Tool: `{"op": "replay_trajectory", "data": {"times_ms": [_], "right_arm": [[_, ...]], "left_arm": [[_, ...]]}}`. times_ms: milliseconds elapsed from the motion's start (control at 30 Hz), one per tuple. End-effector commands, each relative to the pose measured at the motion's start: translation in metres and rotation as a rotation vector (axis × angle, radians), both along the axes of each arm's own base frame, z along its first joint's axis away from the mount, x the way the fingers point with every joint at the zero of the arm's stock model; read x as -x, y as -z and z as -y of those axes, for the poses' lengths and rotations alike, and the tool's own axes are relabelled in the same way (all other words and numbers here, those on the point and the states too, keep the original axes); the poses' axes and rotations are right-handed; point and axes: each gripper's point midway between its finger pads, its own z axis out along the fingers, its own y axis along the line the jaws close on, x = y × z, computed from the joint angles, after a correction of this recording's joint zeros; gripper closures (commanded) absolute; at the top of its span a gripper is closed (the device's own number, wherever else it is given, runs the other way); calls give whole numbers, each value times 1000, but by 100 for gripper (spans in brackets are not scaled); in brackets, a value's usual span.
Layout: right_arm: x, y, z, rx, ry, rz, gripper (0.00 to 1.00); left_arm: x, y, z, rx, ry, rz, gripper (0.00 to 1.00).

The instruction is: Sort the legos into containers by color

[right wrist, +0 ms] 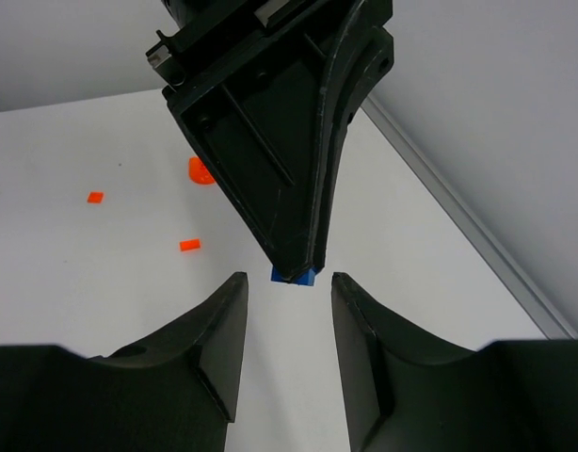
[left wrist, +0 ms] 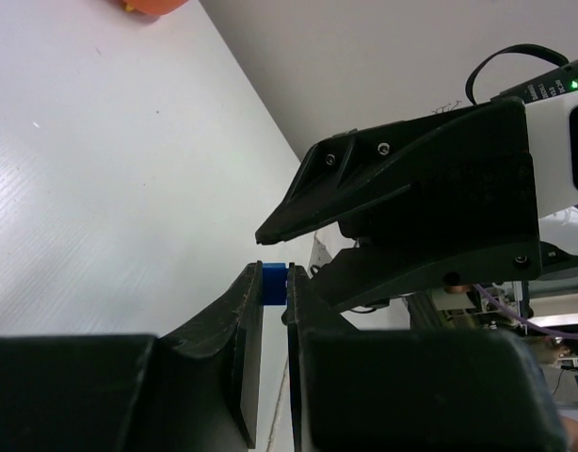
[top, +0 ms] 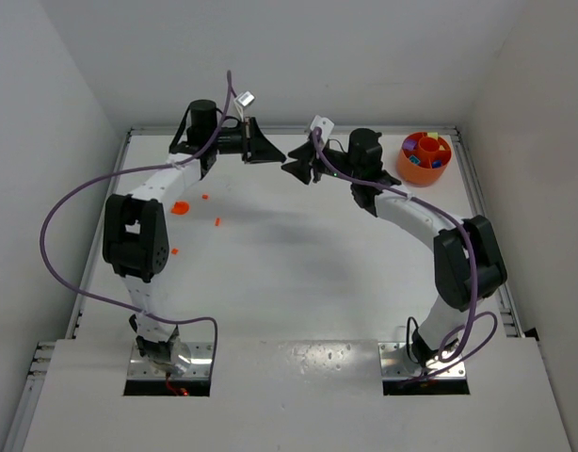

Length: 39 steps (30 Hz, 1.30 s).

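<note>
My left gripper [top: 273, 153] is shut on a tiny blue lego [left wrist: 273, 282], pinched at its fingertips above the far middle of the table. My right gripper [top: 297, 170] faces it tip to tip and is open. In the right wrist view the blue lego [right wrist: 296, 277] sits at the tip of the left gripper [right wrist: 297, 266], just ahead of the gap of my right gripper [right wrist: 289, 280], touching neither finger. The orange bowl [top: 425, 157] with coloured bits stands at the far right. Orange-red legos [top: 216, 222] lie on the left. The purple-blue bowl is out of view.
More orange-red pieces lie on the left side [top: 180, 207] [top: 173, 251], also in the right wrist view [right wrist: 189, 245] [right wrist: 95, 197]. A metal rail [top: 479, 202] runs along the table's right edge. White walls close the table at the back and sides.
</note>
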Motion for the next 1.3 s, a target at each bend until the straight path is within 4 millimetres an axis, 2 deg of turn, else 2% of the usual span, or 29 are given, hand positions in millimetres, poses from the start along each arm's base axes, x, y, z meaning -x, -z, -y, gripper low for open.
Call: {"op": "replay_trajectory", "data": {"times_ms": [0, 200, 267, 367, 400, 633, 733, 1033, 1200, 1267], "right_arm": [[-1, -26, -11, -38, -36, 81, 59], [-3, -21, -11, -35, -36, 73, 59], [-3, -21, -11, -35, -36, 73, 61], [-4, -23, -11, -43, -27, 72, 63], [-6, -25, -10, -46, -18, 80, 63], [-6, -25, -11, -50, -18, 72, 63], [-6, -27, -11, -54, -18, 80, 61], [-6, -27, -11, -54, -18, 80, 71], [-6, -29, -11, -62, -18, 80, 85], [-6, -29, -11, -62, -18, 80, 90]], "left_arm": [[-1, -16, 4, 13, 26, 67, 100], [-1, -18, 9, 13, 36, 68, 100], [-1, -12, 9, 10, 45, 58, 100], [1, -18, 13, 10, 55, 75, 100], [0, -12, 13, 5, 57, 68, 100], [-2, -13, 13, 3, 57, 60, 100], [-3, -6, 13, -5, 58, 39, 100], [-3, 4, 13, -22, 52, 5, 100], [-3, 5, 13, -26, 53, 5, 100], [-3, 5, 13, -26, 53, 5, 86]]}}
